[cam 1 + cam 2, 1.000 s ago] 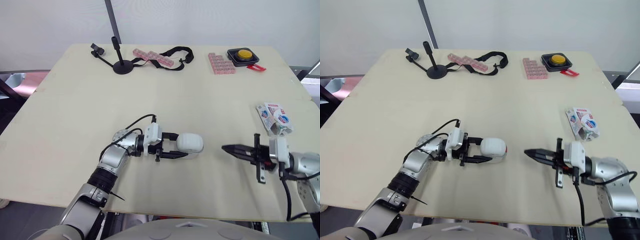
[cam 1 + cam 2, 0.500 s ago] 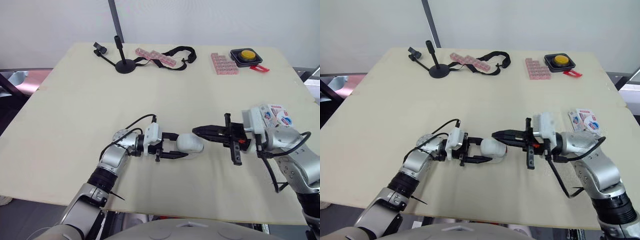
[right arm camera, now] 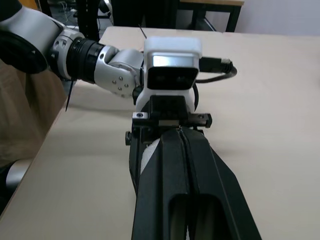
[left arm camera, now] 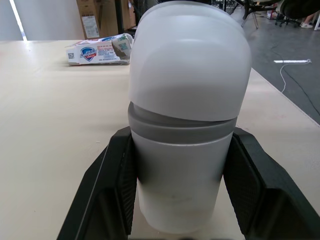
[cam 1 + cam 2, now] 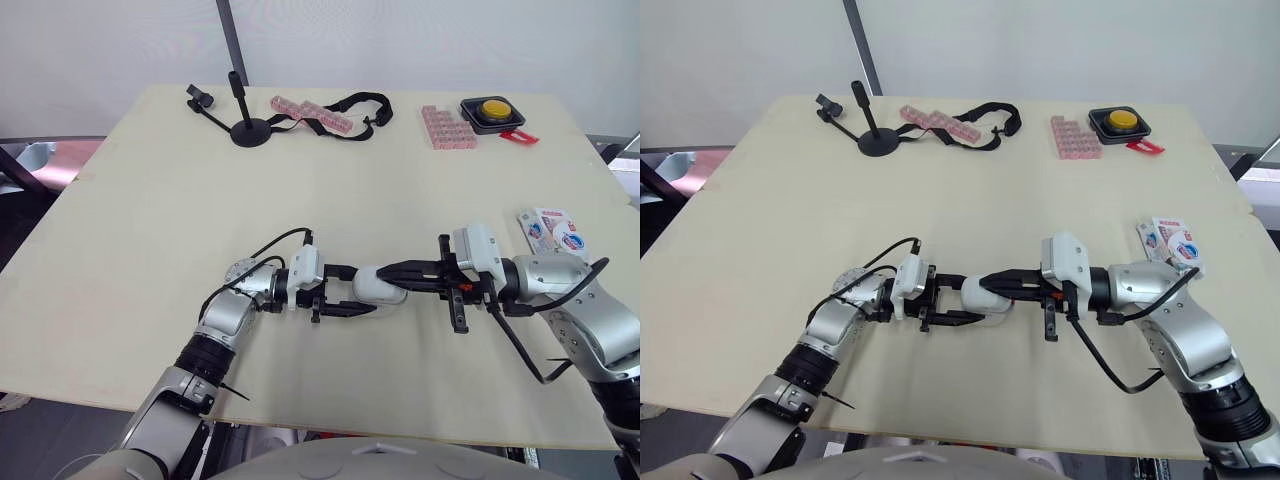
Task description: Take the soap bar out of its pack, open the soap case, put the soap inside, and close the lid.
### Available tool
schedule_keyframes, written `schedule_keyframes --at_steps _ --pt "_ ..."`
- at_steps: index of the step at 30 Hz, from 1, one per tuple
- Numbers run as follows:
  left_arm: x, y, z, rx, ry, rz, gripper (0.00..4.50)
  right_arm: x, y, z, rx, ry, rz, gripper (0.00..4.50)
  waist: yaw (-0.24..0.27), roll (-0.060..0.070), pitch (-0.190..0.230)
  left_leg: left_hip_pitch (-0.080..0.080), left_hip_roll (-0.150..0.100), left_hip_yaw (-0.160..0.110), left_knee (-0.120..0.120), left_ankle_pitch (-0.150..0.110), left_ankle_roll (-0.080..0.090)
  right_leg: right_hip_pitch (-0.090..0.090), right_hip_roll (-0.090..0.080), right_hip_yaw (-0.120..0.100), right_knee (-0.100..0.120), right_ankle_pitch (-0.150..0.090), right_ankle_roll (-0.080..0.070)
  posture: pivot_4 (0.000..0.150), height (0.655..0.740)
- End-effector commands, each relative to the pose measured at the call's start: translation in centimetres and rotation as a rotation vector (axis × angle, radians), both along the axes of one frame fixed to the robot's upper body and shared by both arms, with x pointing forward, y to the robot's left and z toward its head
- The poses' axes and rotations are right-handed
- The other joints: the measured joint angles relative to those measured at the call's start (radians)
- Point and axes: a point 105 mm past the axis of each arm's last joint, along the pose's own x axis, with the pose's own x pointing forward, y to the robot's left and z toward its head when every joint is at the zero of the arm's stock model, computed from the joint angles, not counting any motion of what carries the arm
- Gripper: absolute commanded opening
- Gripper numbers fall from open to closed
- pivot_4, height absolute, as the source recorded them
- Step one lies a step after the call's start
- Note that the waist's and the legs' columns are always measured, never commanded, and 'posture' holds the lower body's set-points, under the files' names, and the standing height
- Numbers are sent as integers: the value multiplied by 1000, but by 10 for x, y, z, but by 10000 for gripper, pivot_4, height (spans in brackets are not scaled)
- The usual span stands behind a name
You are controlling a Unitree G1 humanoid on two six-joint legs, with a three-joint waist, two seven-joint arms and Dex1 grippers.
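A pale wooden table (image 5: 150,200) stands before a white wall; the left wrist view shows a grey floor (image 4: 285,55) and cardboard boxes (image 4: 95,17) beyond it. Along the far edge sit a black stand (image 5: 247,128), pink strips (image 5: 308,115) with a black strap (image 5: 360,102), a pink block (image 5: 443,127) and a yellow button (image 5: 489,108) in a black box.

Near the front middle lies the soap case (image 5: 380,286), its translucent lid sitting slightly askew on the grey base; what it holds cannot be told. The left gripper (image 5: 358,292) clamps the case between both fingers. The right gripper (image 5: 392,268) has its fingers pressed together, tips over the lid. The crumpled soap pack (image 5: 553,232) lies near the right edge.
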Motion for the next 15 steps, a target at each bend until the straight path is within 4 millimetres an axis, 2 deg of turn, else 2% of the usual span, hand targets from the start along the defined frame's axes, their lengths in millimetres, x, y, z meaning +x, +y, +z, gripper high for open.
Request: schedule_keyframes --at_steps 1,15 --pt "1 2 6 -10 -30 7 19365 -1 -1 -3 -29 -18 4 360 -1 0 0 0 0 0 0 0 0 0 0 0 0 0 0 1500 7385" --pt "3 2 8 -16 -36 17 19365 3 -2 -21 -100 7 -15 360 -3 0 0 2 0 0 0 0 0 2 0 0 0 0 0 1500 7385"
